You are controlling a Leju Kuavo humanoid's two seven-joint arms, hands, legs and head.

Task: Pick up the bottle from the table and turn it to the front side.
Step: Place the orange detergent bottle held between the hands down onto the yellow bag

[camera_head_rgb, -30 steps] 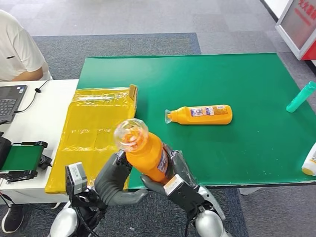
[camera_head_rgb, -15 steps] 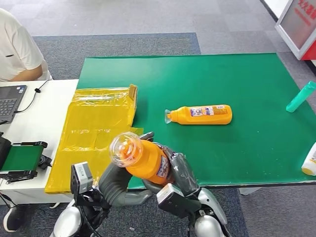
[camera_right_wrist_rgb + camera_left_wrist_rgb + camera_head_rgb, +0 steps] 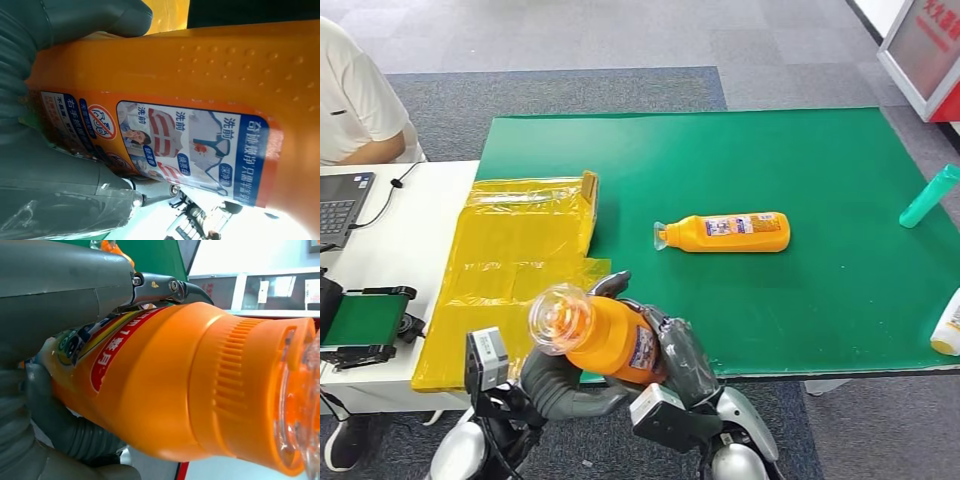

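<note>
Currently, the held orange bottle [image 3: 610, 335] is off the table, at the near edge of the green mat [image 3: 773, 300], gripped by both hands. The left hand [image 3: 554, 380] cups the bottle from below and from the left, its fingers closed around the body. The right hand [image 3: 678, 350] wraps the base end from the right, with fingers curled over the top of the body. The bottle lies tilted, its clear cap [image 3: 554, 318] pointing left and toward the camera. In the left wrist view, the bottle's [image 3: 181, 385] ribbed orange neck and red label are visible, with the hand's fingers [image 3: 71, 435] pressed against the underside. In the right wrist view, a printed label [image 3: 181, 145] with blue and red panels faces the camera.

To the left lies a yellow plastic bag [image 3: 516, 260], spread across the mat edge and the white table [image 3: 403, 240]. Farther out, a second orange bottle [image 3: 727, 232] lies flat on the mat, cap to the left. At the right edge are a teal bottle [image 3: 930, 197] and a white bottle [image 3: 948, 328]. At the far left are a laptop [image 3: 343, 200] and a seated person [image 3: 354, 95].
</note>
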